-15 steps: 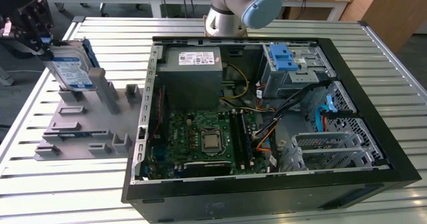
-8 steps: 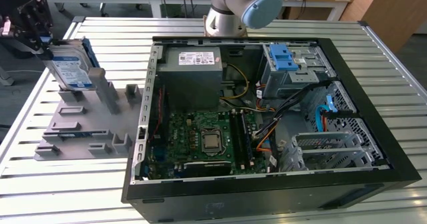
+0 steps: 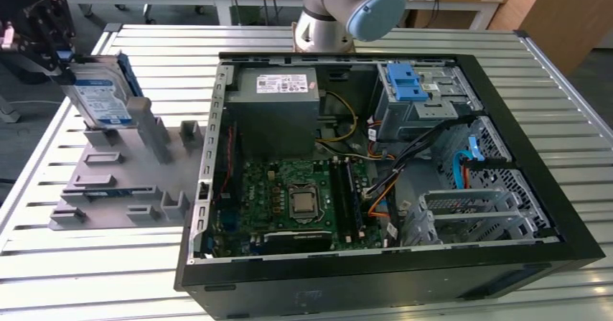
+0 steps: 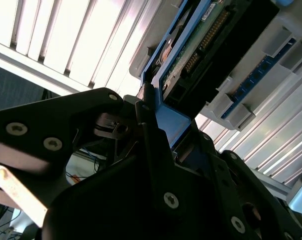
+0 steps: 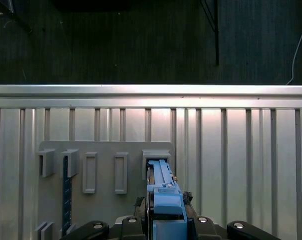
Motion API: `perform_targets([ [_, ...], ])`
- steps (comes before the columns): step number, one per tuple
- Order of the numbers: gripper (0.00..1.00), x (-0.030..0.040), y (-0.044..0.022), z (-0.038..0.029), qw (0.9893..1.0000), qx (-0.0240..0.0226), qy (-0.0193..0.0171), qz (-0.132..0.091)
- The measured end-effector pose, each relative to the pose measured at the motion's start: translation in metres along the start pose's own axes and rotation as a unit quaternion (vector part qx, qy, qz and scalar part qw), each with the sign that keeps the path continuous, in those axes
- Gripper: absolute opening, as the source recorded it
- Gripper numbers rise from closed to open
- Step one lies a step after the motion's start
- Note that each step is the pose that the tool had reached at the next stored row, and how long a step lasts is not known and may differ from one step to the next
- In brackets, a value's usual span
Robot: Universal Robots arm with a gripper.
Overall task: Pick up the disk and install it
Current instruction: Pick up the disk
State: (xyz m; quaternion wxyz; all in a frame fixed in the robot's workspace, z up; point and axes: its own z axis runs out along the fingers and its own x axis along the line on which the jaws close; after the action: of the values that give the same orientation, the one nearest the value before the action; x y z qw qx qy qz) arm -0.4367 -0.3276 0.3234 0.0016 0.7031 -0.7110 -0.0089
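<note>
A: Gripper status?

B: In the exterior view the gripper (image 3: 59, 55) is at the upper left of the frame. Its jaws are closed down on the upper end of the disk (image 3: 100, 95). In both wrist views the blue carrier frame is clamped between the black fingers (image 4: 143, 107), with no visible gap.

A: Where's the disk sitting?

B: It stands on edge, tilted a little, label facing the camera. Its lower end is in the rearmost slot of the grey holder (image 3: 125, 184), on the far left of the frame. The first wrist view shows the far end of the blue frame (image 5: 163, 192) inside that slot bracket. Can't tell whether it bears on the bottom of the slot.

A: Surroundings?

B: The holder lies flat on the slatted metal counter (image 3: 86, 278), just beside the open computer case (image 3: 383, 281) at centre right. Inside the case:
- grey power supply box (image 3: 275, 109), upper middle
- drive cage (image 3: 421, 109) with a blue latch, upper right
- motherboard (image 3: 297, 202), lower middle

The arm's base (image 3: 345, 5) is at top centre, behind the case.
</note>
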Motion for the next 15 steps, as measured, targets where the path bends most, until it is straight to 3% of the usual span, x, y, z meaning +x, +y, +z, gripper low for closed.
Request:
perform_targets([
  [15, 0.36, -0.0006, 0.0001, -0.0047, 1.0000, 0.0000, 0.0006, 0.000],
])
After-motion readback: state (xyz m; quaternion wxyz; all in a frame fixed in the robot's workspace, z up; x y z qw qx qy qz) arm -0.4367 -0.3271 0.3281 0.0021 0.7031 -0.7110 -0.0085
